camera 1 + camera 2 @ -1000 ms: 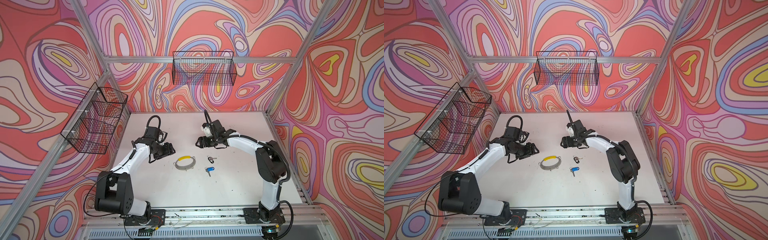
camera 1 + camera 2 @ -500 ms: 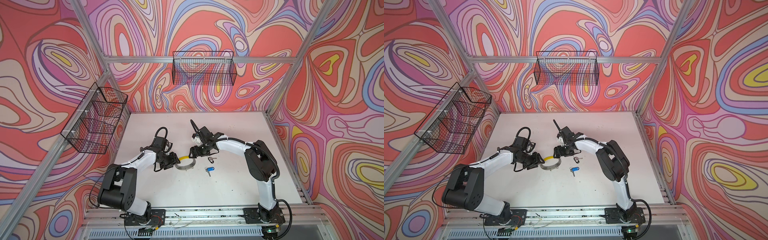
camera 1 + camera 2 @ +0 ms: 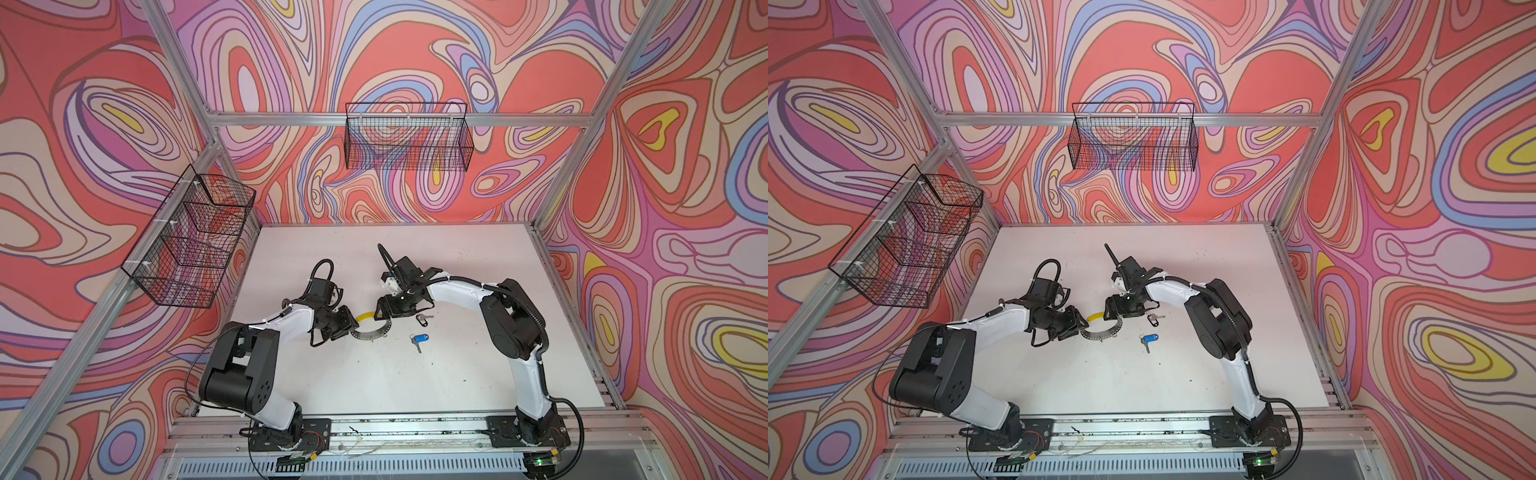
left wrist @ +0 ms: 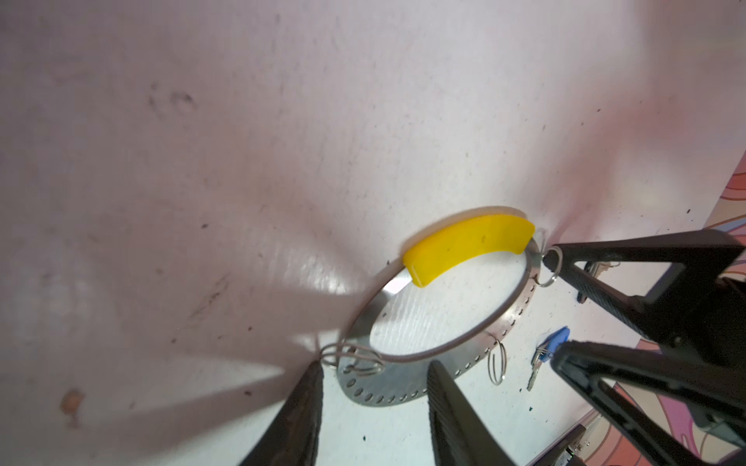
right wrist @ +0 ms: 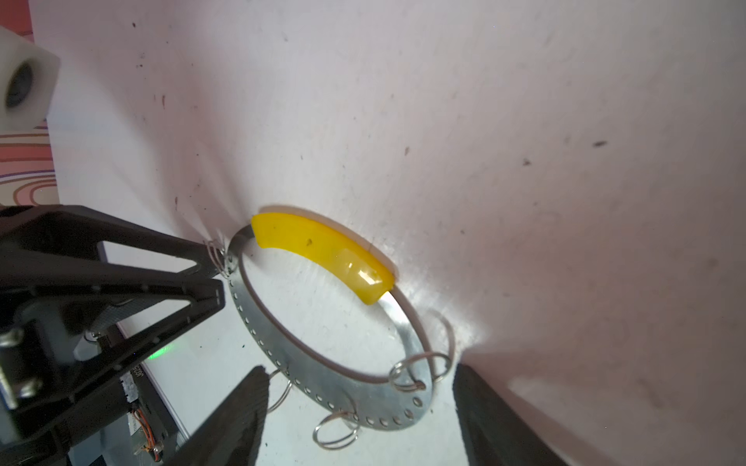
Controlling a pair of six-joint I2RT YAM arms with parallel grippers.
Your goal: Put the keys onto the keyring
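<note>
The keyring (image 3: pixel 376 332) (image 3: pixel 1104 332), a flat perforated grey ring with a yellow sleeve (image 4: pixel 468 248) (image 5: pixel 323 250), lies flat mid-table. My left gripper (image 3: pixel 351 328) (image 4: pixel 377 369) is open, low at the ring's left rim, its fingers straddling the rim (image 4: pixel 387 383) beside a wire loop. My right gripper (image 3: pixel 382 318) (image 5: pixel 361 373) is open too, its jaws wide on either side of the ring's right arc (image 5: pixel 323 383). Two keys lie loose to the right of the ring: the blue-tagged one (image 3: pixel 419 338) (image 3: pixel 1149 338) (image 4: pixel 559 341) and the black-tagged one (image 3: pixel 422 318) (image 3: pixel 1153 318).
The white table (image 3: pixel 374 395) is walled on three sides. One black wire basket (image 3: pixel 409 141) hangs on the back wall and another (image 3: pixel 189 241) on the left wall, both above the work height. An aluminium rail (image 3: pixel 395 428) runs along the front edge.
Both arms have come in and dropped to the keyring, one on each side. My left jaws have narrowed; the keys have not moved.
</note>
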